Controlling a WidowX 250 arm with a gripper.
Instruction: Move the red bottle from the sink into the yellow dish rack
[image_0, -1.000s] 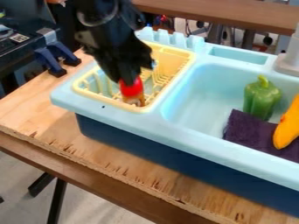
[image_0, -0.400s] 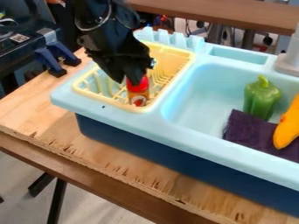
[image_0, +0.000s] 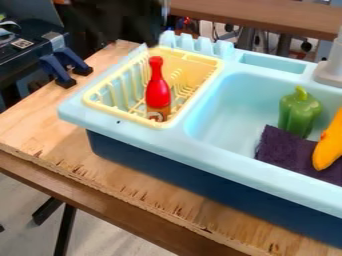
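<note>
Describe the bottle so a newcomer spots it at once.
Find the light-blue toy sink on the wooden table, then the yellow rack set in its picture-left end. The bottle stands upright near the rack's front corner. Glossy red with a slim neck and orange-brown base, unlike the squat green pepper in the basin.

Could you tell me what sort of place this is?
Probably a robotics lab or workshop: a toy sink sits on a plywood board, with blue-and-black clamps at the board's far edge.
</note>
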